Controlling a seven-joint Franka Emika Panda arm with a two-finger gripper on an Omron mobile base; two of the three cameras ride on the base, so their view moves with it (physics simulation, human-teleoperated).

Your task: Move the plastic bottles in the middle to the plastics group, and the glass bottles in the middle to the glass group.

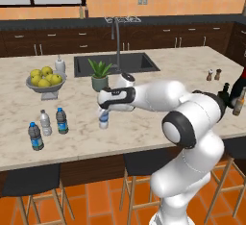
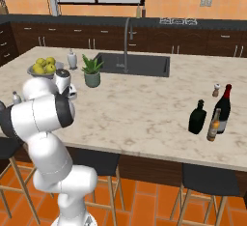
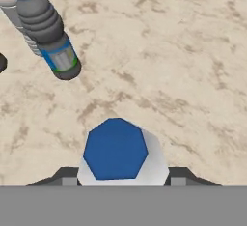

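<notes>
Gripper (image 1: 103,109) hangs low over the near half of the island counter (image 1: 158,123), pointing straight down, with its jaws partly closed around a clear water bottle (image 1: 104,119). From the hand view the gripper (image 3: 120,176) has a dark finger tip pressed to each side of the clear water bottle (image 3: 116,148), which shows a blue top on a pale body. I cannot tell whether the bottle's base touches the marble or hangs just above it.

Off to the left, near the front edge, three small bottles stand upright together: the front dark bottle (image 1: 35,136) with blue cap and label, a pale bottle (image 1: 45,122) just behind it, and a second dark bottle (image 1: 61,120) with a blue label beside that. The held bottle is near them, a little to their right.

Towards the right end of the counter, a squat black bottle (image 2: 197,118) stands just beside an amber bottle (image 2: 214,124) and a tall dark bottle (image 2: 223,106) with red at its top.

Further back sit a bowl of yellow-green fruit (image 1: 45,82), a white soap dispenser (image 1: 59,65), a potted plant (image 1: 100,75), and two tiny shakers (image 1: 213,75) at the right. Beyond the plant are the sink (image 1: 115,63) and its tall faucet (image 1: 117,36).
</notes>
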